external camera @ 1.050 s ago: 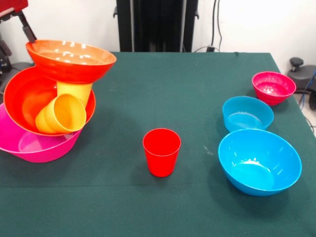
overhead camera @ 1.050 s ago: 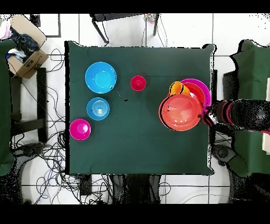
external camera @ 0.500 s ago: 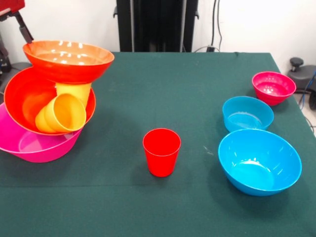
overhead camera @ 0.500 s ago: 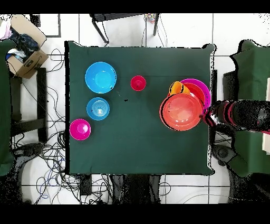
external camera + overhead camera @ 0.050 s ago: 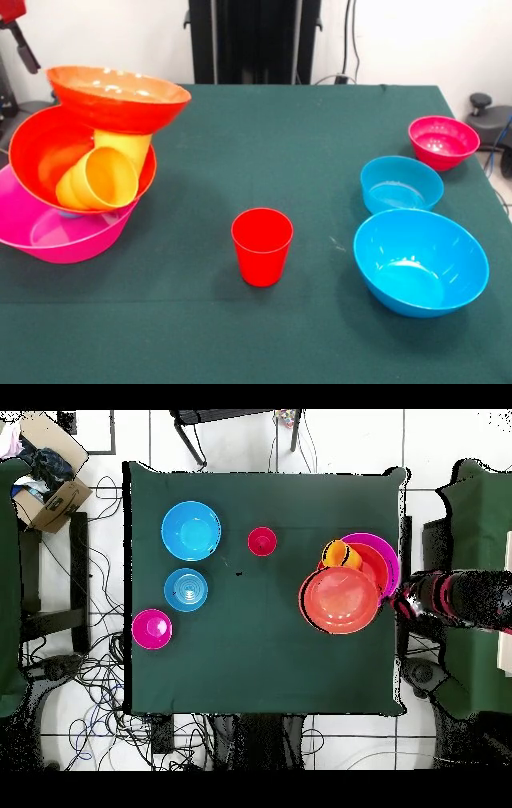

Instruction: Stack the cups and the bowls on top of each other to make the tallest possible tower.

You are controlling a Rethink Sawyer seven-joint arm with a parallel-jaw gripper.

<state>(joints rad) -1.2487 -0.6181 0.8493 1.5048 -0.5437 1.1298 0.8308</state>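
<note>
The end effector [image 5: 24,50] is showing only at the edge of the front view, just beside the rim of the upper orange-red bowl [image 5: 116,96] and apart from it. It is wide open.

The tower [image 5: 80,160] is standing right below and beside the end effector. That upper bowl is sitting tilted on an upright yellow cup [image 5: 124,146]. The cup is standing inside the lower orange-red bowl [image 5: 36,156], which is leaning in the large pink bowl [image 5: 48,232]. An orange-yellow cup [image 5: 104,178] is lying on its side against the yellow one, and it may be nested with another.

Judging by this, the robot is about to take off the upper bowl. The next move is probably calling for a short reach to that bowl, not to the red cup [image 5: 262,246], which is standing alone mid-surface [image 5: 264,120]. The lean is making any added load risky.

Farthest from the end effector, the large blue bowl [image 5: 420,264], the small blue bowl [image 5: 400,182] and the small magenta bowl [image 5: 442,142] are waiting together.

Counting: six bowls, namely one pink, two orange-red, two blue and one magenta. At least three cups are showing: one red, one yellow and one orange-yellow.
</note>
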